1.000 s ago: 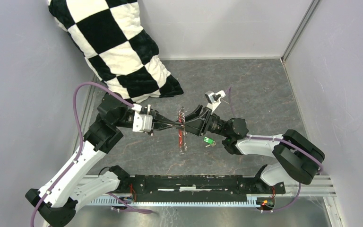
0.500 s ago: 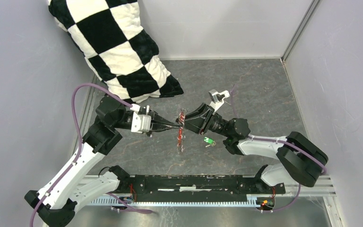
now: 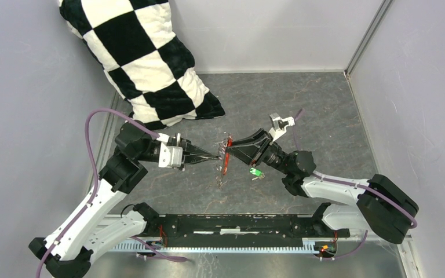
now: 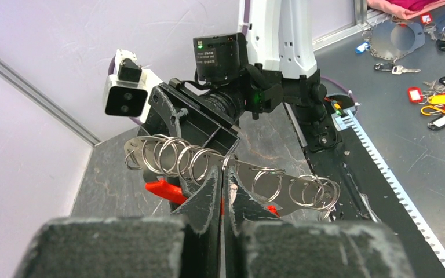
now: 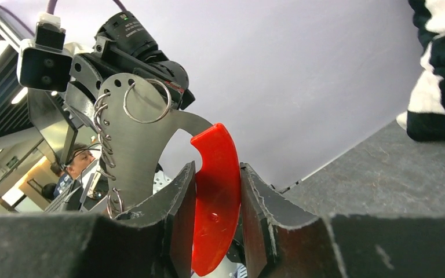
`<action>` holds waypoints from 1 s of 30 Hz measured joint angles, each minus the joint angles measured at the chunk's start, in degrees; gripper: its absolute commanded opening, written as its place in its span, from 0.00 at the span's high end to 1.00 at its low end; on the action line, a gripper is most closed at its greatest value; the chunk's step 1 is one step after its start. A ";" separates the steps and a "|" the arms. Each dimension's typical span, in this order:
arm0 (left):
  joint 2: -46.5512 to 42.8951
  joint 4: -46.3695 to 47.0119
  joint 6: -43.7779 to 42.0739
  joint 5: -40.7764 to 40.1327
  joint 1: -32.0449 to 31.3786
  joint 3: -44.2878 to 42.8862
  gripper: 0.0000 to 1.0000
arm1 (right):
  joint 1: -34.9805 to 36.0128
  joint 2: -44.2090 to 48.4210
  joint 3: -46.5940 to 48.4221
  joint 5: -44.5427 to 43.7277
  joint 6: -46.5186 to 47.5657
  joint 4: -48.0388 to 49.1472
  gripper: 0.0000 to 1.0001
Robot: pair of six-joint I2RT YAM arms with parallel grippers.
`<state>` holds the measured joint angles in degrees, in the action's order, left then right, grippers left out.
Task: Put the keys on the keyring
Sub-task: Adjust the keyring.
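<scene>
**Two end effectors on the keyring, key loose on the counter**

Overhead, my left end effector (image 3: 216, 156) and right end effector (image 3: 230, 152) meet tip to tip on the keyring (image 3: 226, 163). It is held off the counter (image 3: 313, 110), with its long axis crosswise to both. The green-headed key (image 3: 256, 172) lies just beside my right wrist, on its near side, so that arm is nearer.

Left wrist: my fingers (image 4: 208, 197) are pressed together, pinching a small ring on the metal strip (image 4: 266, 186).

Right wrist: my fingers (image 5: 179, 214) clamp the red tag (image 5: 215, 185).
</scene>
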<state>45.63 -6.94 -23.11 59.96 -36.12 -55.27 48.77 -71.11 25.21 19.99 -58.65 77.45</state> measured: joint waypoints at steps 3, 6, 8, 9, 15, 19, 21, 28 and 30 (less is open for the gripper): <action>-0.63 -0.72 -1.27 -0.61 0.00 1.09 0.98 | 0.22 1.16 -2.27 -2.10 -0.46 -0.57 0.83; -1.42 -0.87 -2.78 -1.42 0.00 2.08 0.98 | 0.37 2.45 -3.65 -4.11 -0.74 -1.62 0.86; -1.92 -1.03 -3.72 -1.79 0.02 2.67 0.98 | 0.37 3.08 -4.13 -5.05 -0.83 -2.23 0.87; -2.23 -1.09 -4.20 -2.05 0.02 2.95 0.98 | 0.37 3.23 -4.20 -5.31 -0.83 -2.64 0.89; -4.39 -1.40 -7.78 -4.55 0.04 4.72 0.98 | 0.44 3.58 -4.22 -6.25 -0.74 -4.66 0.94; -5.73 -1.49 -10.23 -6.54 0.04 6.10 0.98 | 0.52 3.91 -4.24 -7.02 -0.44 -5.95 0.97; -6.25 -1.44 -11.50 -7.48 0.04 6.82 0.98 | 0.52 4.02 -4.24 -7.19 -0.28 -6.45 0.98; -8.74 -0.09 -15.82 -11.67 0.04 10.27 0.98 | 0.52 4.44 -4.55 -7.26 0.00 -8.26 0.99; -9.42 0.76 -17.57 -13.18 0.04 11.23 0.98 | 0.50 4.50 -4.68 -7.26 -0.04 -8.57 0.99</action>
<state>36.21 -6.17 -40.69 46.78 -36.07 -44.03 49.28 -66.61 20.53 12.73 -58.70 68.88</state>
